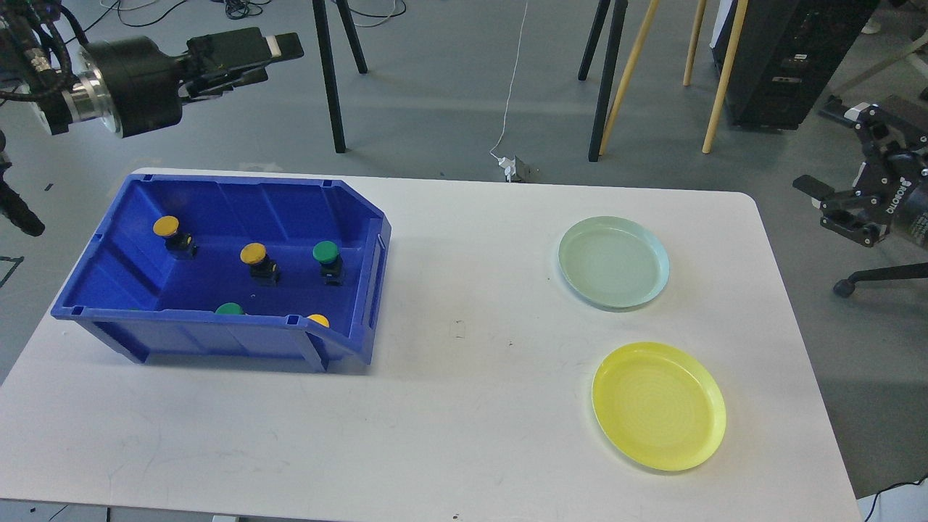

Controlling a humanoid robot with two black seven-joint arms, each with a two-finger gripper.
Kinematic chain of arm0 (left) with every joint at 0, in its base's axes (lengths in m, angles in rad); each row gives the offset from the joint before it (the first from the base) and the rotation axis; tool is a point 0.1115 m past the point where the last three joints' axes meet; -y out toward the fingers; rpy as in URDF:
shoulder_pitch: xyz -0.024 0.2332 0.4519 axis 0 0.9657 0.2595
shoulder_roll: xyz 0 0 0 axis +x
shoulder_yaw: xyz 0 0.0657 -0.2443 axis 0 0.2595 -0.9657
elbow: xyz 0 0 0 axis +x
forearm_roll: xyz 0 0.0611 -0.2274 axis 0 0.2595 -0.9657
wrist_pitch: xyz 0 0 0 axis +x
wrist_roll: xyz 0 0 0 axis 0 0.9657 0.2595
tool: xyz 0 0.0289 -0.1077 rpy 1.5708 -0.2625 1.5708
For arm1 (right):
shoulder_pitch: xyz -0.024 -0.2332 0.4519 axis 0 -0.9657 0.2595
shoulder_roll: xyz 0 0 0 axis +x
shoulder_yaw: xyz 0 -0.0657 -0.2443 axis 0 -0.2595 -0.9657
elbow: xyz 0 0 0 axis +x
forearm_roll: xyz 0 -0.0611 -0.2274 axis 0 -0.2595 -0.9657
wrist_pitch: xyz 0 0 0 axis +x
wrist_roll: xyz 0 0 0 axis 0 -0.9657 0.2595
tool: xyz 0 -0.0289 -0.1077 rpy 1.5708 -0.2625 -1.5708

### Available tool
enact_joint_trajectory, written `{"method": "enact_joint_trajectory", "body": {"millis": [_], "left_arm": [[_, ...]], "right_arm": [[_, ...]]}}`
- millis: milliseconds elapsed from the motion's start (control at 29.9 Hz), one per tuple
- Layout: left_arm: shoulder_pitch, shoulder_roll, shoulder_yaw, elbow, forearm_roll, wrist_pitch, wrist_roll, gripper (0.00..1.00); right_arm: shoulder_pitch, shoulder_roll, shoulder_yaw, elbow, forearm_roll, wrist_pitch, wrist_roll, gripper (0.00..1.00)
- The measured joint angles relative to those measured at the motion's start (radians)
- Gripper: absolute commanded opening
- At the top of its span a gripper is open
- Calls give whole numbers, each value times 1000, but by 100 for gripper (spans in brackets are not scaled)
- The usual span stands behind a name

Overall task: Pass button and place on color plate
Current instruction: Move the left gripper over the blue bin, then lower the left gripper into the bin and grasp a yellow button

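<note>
Several push buttons lie in the blue bin [109,308] on the table's left: a yellow button [166,226] at the back left, another yellow button [253,254] in the middle, and a green button [325,252] to its right. The bin's front wall partly hides one more green cap [230,309] and one more yellow cap [317,320]. A pale green plate [613,262] and a yellow plate [658,406] lie empty on the right. My left gripper [279,58] hangs high above the bin's back left, its dark fingers overlapping and holding nothing. Off the table's right edge, my right gripper [815,148] is open and empty.
The white table [464,406] is bare between the bin and the plates. Tripod legs [330,80], wooden poles [627,72], a white cable with a plug [513,168] and a black cabinet [786,65] stand on the floor behind the table.
</note>
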Motion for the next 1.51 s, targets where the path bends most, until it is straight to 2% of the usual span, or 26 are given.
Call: {"method": "enact_joint_trajectory", "body": {"millis": [201,301,368,502,635,836,970,1104,1271,1505], "left_arm": [[14,2,-46,-16,-7,23,-54,100],[16,-34,-52,14,-42,51,-64,100],[7,-54,-52,56,-65,25,-64,100],[-20,-96,-46,153,-75,3,-55,100],[-14,-116,-27,177,-56,0,-54,99],[-3,-28,90,65,117,0,-5,99],[-1,17,121,-5,230,0,4,99],[-1,27,174,-14,322,0,15,99],[3,-34,231,66,597,0,19,99],[15,-187,268,255,668,0,23,99]], "right_arm": [[-12,-10,5,1,5,0,12,99],[-12,-12,7,-5,5,1,19,99],[-12,-14,7,-4,6,1,43,99],[-12,-14,10,1,6,-1,75,98],[-12,-13,26,-7,5,-7,86,98],[-12,-9,50,-18,4,-26,90,98],[-12,-2,50,-53,3,-38,90,98],[-12,5,43,-77,3,-39,90,98],[-12,5,40,-77,3,-41,87,98],[-12,3,35,-74,4,-46,85,98]]}}
